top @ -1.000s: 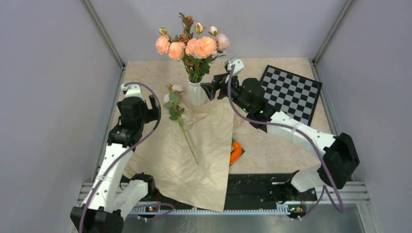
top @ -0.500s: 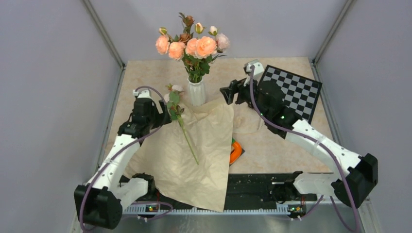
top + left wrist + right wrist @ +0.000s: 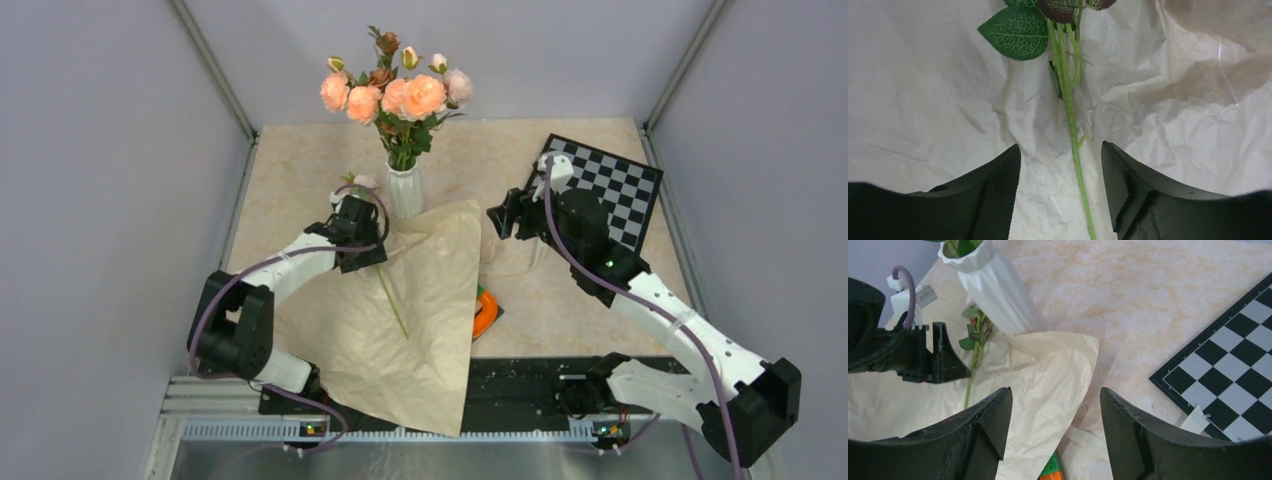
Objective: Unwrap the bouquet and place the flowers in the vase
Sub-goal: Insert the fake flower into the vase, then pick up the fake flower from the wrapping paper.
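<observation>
Robotics lab test cell, plain grey walls (image 3: 90, 150), aluminium corner posts (image 3: 213, 70), marble-look tabletop (image 3: 290, 160), black-and-white checkerboard (image 3: 610, 190)

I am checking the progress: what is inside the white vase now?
A bunch of peach and pink roses stands in the vase; its opaque wall hides how deep the stems go. One more stem lies outside, on the paper.
</observation>
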